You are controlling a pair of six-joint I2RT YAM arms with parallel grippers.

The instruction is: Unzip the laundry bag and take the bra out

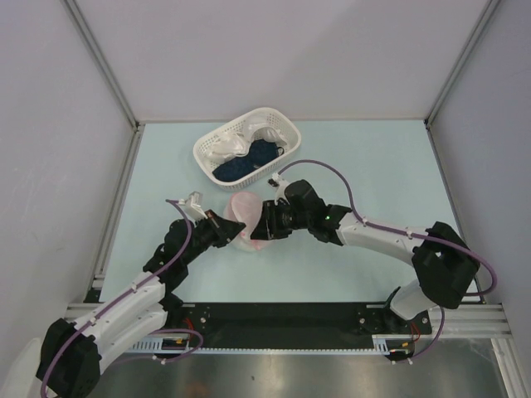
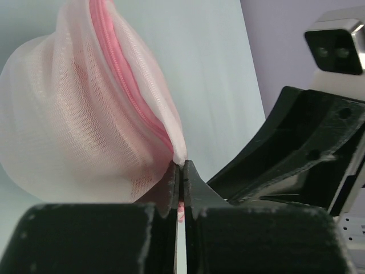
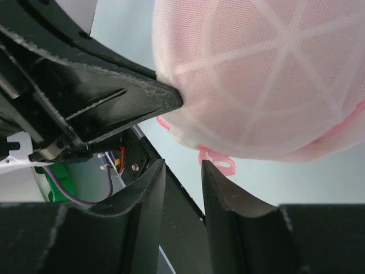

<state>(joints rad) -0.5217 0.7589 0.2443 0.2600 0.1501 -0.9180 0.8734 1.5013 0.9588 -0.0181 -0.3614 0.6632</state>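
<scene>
The laundry bag is held near the middle of the worktop, close in front of the basket at the far edge. The left pincer is closed on the bag's seam edge beside the pink zip. This probably anchors the bag so the zip can be drawn against a fixed point. The right pincer stands slightly parted and empty, just beneath the pink zip pull, apparently aligned to take it. The zip appears closed. The bra cannot be made out; a pink tint through the mesh suggests it lies inside.
</scene>
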